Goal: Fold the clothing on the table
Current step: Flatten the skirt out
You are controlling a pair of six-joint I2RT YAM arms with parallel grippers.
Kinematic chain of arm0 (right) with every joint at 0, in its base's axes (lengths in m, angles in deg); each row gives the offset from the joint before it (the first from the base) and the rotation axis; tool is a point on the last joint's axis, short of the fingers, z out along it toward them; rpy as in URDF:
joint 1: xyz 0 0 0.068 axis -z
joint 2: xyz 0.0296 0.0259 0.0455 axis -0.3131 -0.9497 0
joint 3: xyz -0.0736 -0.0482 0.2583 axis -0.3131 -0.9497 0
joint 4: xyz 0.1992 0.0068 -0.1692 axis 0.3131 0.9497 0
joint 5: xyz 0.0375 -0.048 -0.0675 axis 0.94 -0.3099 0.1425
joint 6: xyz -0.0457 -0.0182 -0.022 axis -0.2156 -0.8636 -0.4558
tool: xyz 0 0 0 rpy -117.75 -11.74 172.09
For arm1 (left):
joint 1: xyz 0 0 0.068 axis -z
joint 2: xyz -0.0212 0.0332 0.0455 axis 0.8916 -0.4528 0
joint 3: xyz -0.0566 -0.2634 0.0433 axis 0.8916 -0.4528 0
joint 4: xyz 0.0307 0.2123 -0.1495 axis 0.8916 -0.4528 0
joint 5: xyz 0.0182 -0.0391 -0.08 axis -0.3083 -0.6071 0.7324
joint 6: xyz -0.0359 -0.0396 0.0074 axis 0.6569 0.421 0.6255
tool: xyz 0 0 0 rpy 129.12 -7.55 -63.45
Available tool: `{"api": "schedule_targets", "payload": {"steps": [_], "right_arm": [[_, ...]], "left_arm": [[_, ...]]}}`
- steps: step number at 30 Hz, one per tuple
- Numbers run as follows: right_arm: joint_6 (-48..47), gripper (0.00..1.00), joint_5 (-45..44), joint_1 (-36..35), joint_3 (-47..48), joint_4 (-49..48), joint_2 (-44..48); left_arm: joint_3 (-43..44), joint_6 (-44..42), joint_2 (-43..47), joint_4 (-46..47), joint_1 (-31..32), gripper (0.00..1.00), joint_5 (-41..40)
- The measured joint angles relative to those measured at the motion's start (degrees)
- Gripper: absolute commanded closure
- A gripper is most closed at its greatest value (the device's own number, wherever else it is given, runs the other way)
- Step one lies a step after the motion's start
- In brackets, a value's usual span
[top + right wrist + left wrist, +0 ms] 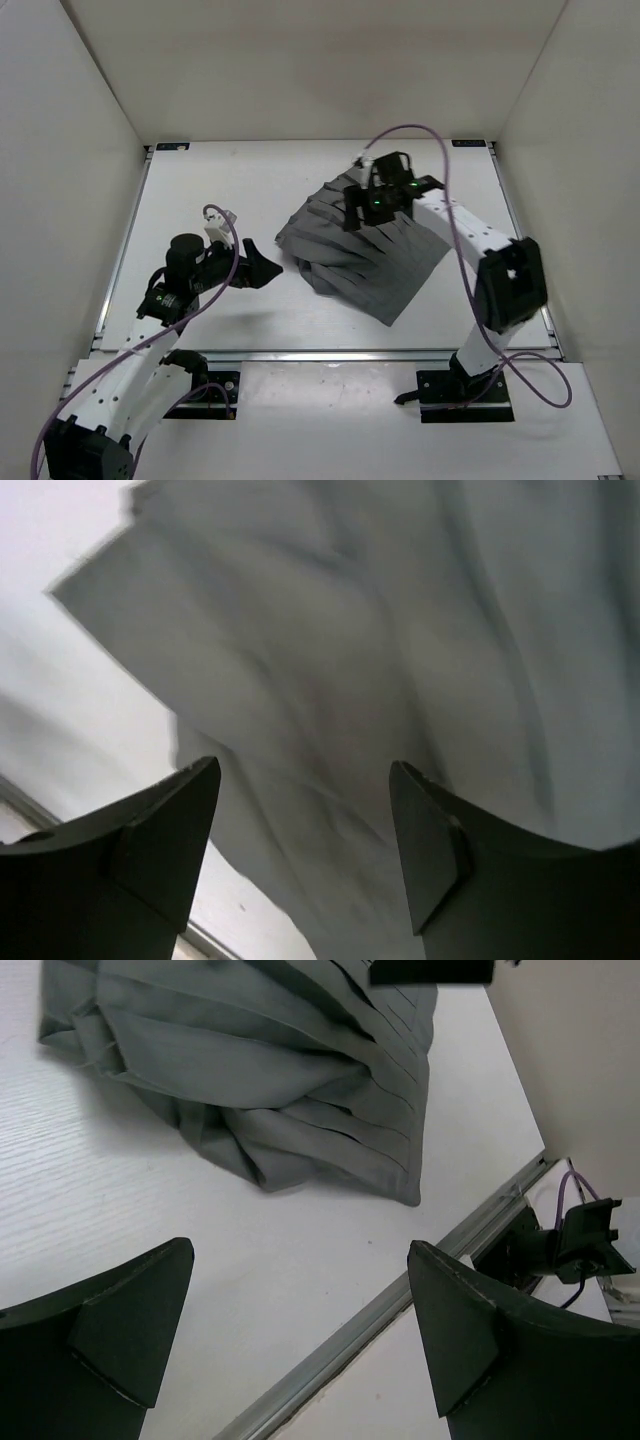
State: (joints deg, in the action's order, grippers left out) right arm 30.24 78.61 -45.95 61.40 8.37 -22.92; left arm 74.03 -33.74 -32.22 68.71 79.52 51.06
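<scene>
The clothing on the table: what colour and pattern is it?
The clothing is dark grey with long parallel pleats, clearest in the left wrist view.

This is a robotics lab test cell. A bare white table (pixel 200 200) edged with thin metal rails (pixel 330 353) sits boxed in by plain white panels (pixel 60 100) on three sides. A left arm (pixel 110 385) and a right arm (pixel 482 233) are bolted on black base plates (pixel 465 397) at the near edge (purple cables (pixel 405 127) loop loosely off both), under flat, even light.
</scene>
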Motion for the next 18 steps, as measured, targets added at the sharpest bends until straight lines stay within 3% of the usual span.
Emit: {"api": "schedule_targets", "payload": {"steps": [3,5,7,12,18], "right_arm": [[2.2,0.34,-1.5,7.4,-7.6,-1.6,8.4],[3.0,0.42,-2.6,12.3,-10.8,-3.0,12.2],[2.8,0.43,-2.5,13.2,-13.0,-4.2,12.7],[3.4,0.46,-1.6,7.3,-21.0,-5.9,8.7],[6.5,0.50,-1.1,-4.2,-28.8,-8.6,6.2]], "left_arm": [[-2.4,0.6,-1.1,4.1,3.1,0.01,0.2],[-4.9,2.3,-1.0,8.8,4.9,0.01,0.8],[-6.0,3.3,-1.7,12.0,6.2,0.01,1.1],[-6.8,3.8,-4.7,17.7,8.3,0.01,1.7],[-10.4,4.4,0.1,19.5,5.7,0.01,2.1]]}}
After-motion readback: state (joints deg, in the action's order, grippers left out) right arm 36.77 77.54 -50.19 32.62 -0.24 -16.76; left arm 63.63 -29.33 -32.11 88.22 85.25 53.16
